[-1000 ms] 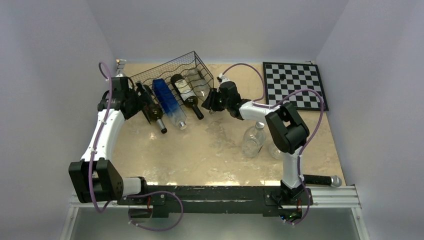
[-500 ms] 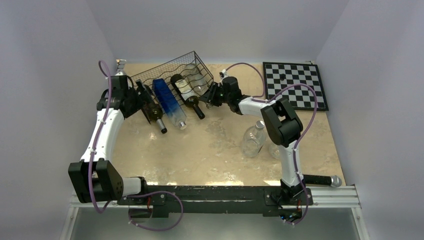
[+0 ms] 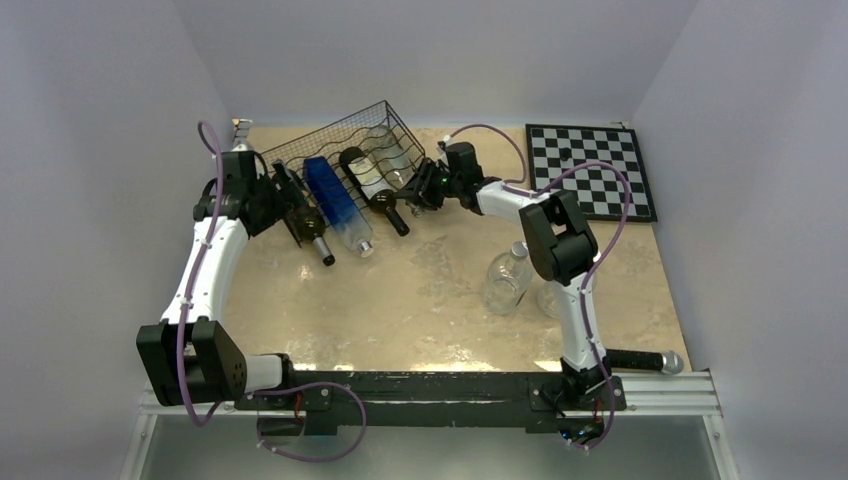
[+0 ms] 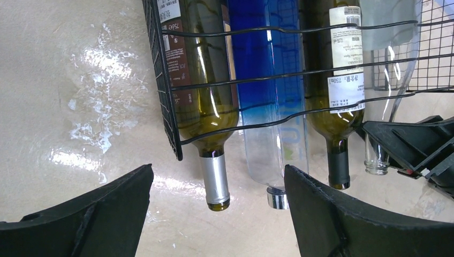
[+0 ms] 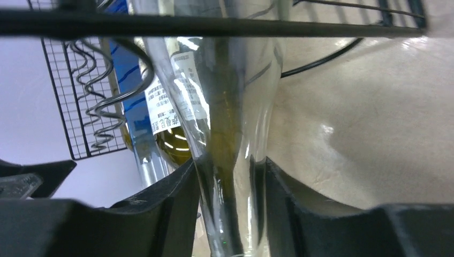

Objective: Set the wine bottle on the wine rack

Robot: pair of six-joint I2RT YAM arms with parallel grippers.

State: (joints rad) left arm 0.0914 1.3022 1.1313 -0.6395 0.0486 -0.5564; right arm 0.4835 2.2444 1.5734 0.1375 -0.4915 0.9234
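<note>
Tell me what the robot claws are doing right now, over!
Right claw opening around clear glass wine bottle's neck. Its body inside black wire-mesh wine rack, beside three other bottles. Left claw open, empty.

Four bottle necks (image 4: 216,179) are jutting from the wine rack's (image 3: 345,140) front, crowding that approach; the right gripper (image 3: 420,188), jaws opening around the clear wine bottle (image 3: 390,155), is closing its right end. A standing glass bottle (image 3: 507,280) is blocking the right side, while the middle worktop (image 3: 400,300) is lying open.
</note>
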